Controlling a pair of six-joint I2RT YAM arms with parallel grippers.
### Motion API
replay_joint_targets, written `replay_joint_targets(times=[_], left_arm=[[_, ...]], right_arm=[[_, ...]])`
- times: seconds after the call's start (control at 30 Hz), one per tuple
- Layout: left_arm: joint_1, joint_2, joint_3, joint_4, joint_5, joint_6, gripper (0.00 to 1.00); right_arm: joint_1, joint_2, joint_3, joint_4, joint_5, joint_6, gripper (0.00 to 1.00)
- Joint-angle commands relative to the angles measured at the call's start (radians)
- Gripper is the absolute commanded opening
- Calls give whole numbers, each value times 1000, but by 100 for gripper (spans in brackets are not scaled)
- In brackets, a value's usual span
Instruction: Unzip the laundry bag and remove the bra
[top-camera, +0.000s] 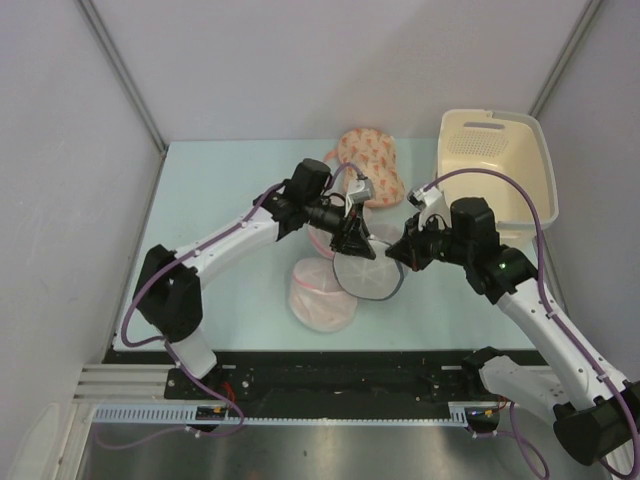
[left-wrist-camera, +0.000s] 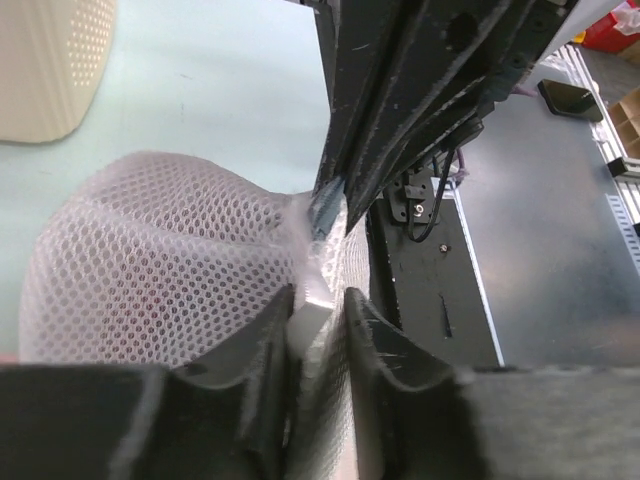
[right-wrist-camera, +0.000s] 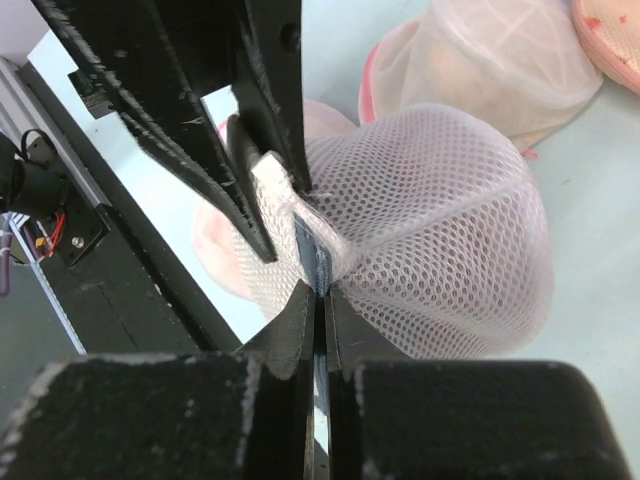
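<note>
Scene: pale green desk (top-camera: 220, 200) in the top view, with both arms meeting over its middle.
Laundry bag: round, dome-shaped white mesh laundry bag (top-camera: 368, 275) with a grey zip rim, at the centre of the frame between the two sets of fingers. Its dome fills the left of the left wrist view (left-wrist-camera: 150, 260) and the right of the right wrist view (right-wrist-camera: 450, 250).
Contents: what lies inside cannot be made out through the mesh.
Left gripper: the left gripper (top-camera: 355, 248) comes in from the upper left. In its own view (left-wrist-camera: 318, 300) the black fingers (left-wrist-camera: 265, 340) are closing on a small white tab (left-wrist-camera: 308, 315) at the bag's edge.
Right gripper: the right gripper (top-camera: 398, 252) comes in from the right. Its fingers (right-wrist-camera: 285, 330) are pressed together on the grey zip rim (right-wrist-camera: 312, 255), just beside the left gripper.
Grips: both grippers sit close together on the same stretch of rim, with the mesh bunched between them.
Pink-trimmed pouches: one round mesh pouch with pink trim (top-camera: 320, 300) touches the bag at lower left; a second pink-trimmed pouch (top-camera: 322, 240) lies under the left gripper.
Peach bra: a peach patterned bra (top-camera: 372, 165) lies above centre, near the desk's far edge.
Basket: a cream perforated plastic basket (top-camera: 545, 170) stands at upper right, apart from the bag.
</note>
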Motion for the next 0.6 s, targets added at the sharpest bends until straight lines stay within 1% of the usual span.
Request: replay_joint_targets(times=[0.0,0.03,0.07,0.1,0.2,0.27,0.3,0.33,0.37,0.4,0.43,0.47,0.5,0.57], left_arm=[[7,22,38,-190,94,71,18],[13,20,38,-191,93,72,15],[16,19,40,-193,87,72,10],[19,16,44,-191,73,68,1],[21,-4,37,-155,29,34,0],[19,-46,9,-92,-77,0,0],[15,-65,-41,-11,-118,-12,1],[12,-94,-73,37,-227,-21,0],[7,-151,-112,89,-295,-30,0],[2,-186,-147,191,-345,-32,0],[-2,-213,-216,241,-435,-35,0],[-2,-260,-245,291,-464,-46,0],[-2,-277,-291,365,-485,-46,0],[-2,-317,-328,427,-516,-35,1]], right_arm=[[-19,-28,29,87,88,-22,0],[-19,-28,27,78,95,-22,0],[-19,-30,29,74,109,-22,0],[-19,-33,29,67,117,-22,0],[-15,-34,27,72,146,-22,0],[-14,-33,29,73,166,3,0],[-12,-33,29,77,169,14,13],[-14,-42,29,78,171,21,23],[-15,-51,30,81,175,43,41],[-17,-65,30,92,180,52,50],[-25,-95,32,99,183,63,57],[-32,-112,36,104,194,86,65],[-43,-128,38,118,194,96,67],[-84,-160,42,136,159,139,67]])
